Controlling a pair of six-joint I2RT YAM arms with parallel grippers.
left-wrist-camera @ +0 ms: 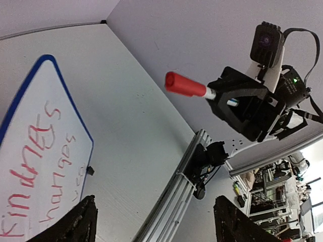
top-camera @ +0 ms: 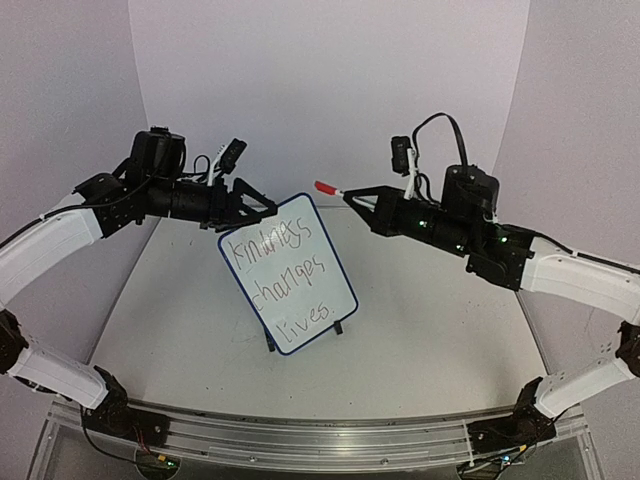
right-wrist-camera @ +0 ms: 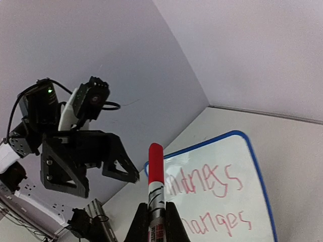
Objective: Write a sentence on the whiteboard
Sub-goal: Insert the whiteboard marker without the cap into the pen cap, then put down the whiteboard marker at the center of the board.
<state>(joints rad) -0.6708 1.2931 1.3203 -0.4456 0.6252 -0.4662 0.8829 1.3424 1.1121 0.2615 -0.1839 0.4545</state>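
Observation:
The whiteboard (top-camera: 300, 300) stands on its black feet mid-table, leaning back, with a dark-blue frame. The sentence (top-camera: 288, 270) "kindness changes lives" is on it in red, in three lines. My left gripper (top-camera: 262, 208) is open and empty, just above the board's top left corner; in the left wrist view its fingers (left-wrist-camera: 70, 222) stand wide apart beside the board (left-wrist-camera: 35, 131). My right gripper (top-camera: 352, 195) is shut on a marker with a red cap (top-camera: 326, 187), held in the air off the board's top right corner. The right wrist view shows the marker (right-wrist-camera: 155, 171) above the board (right-wrist-camera: 252, 201).
Grey walls close in the back and both sides. An aluminium rail (top-camera: 320, 430) runs along the table's near edge between the arm bases. The tabletop (top-camera: 440, 340) is white.

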